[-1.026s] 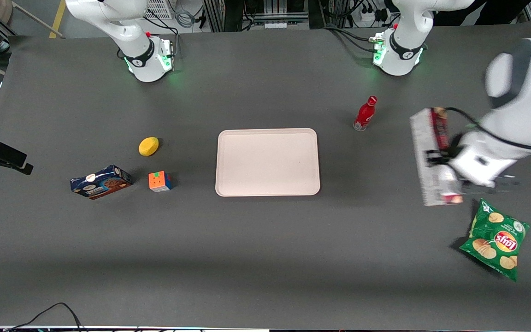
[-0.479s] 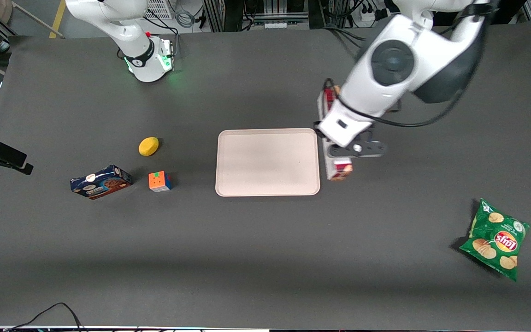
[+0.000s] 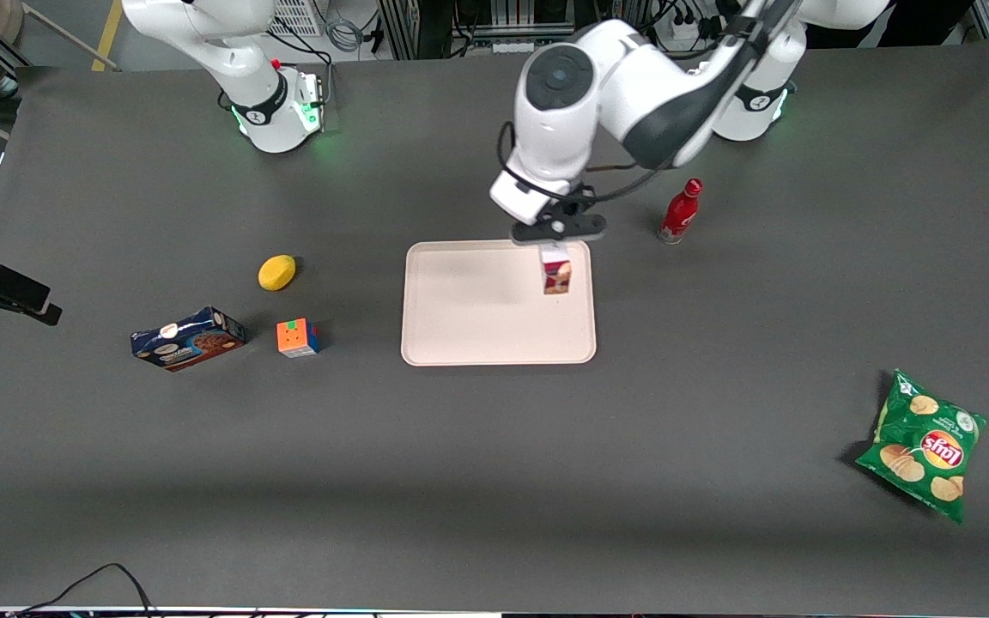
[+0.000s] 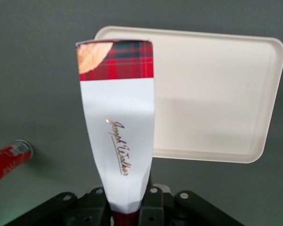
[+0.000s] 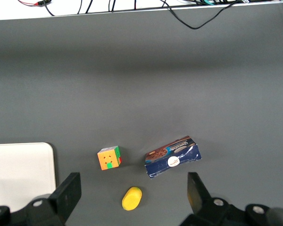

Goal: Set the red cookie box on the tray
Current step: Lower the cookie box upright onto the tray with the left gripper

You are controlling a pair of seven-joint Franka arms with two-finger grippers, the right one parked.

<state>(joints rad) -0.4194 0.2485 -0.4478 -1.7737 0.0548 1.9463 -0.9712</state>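
My left gripper [image 3: 553, 236] is shut on the red cookie box [image 3: 555, 271] and holds it in the air above the tray [image 3: 477, 343], over the tray's edge farthest from the front camera, toward the working arm's end. Only the box's cookie-picture end shows under the gripper in the front view. In the left wrist view the box [image 4: 118, 122] sticks out from between the jaws [image 4: 127, 207], white face with gold script up, tartan and cookie picture at its outer end. The pale tray [image 4: 254, 94] lies below it.
A red bottle [image 3: 680, 211] stands beside the tray toward the working arm's end. A green chip bag [image 3: 924, 445] lies near that table end. A yellow lemon [image 3: 276, 272], a colour cube [image 3: 298, 337] and a blue cookie box [image 3: 188, 338] lie toward the parked arm's end.
My left arm has swung from the working arm's end of the table toward the middle, carrying the red cookie box past the bottle to above the tray's edge.
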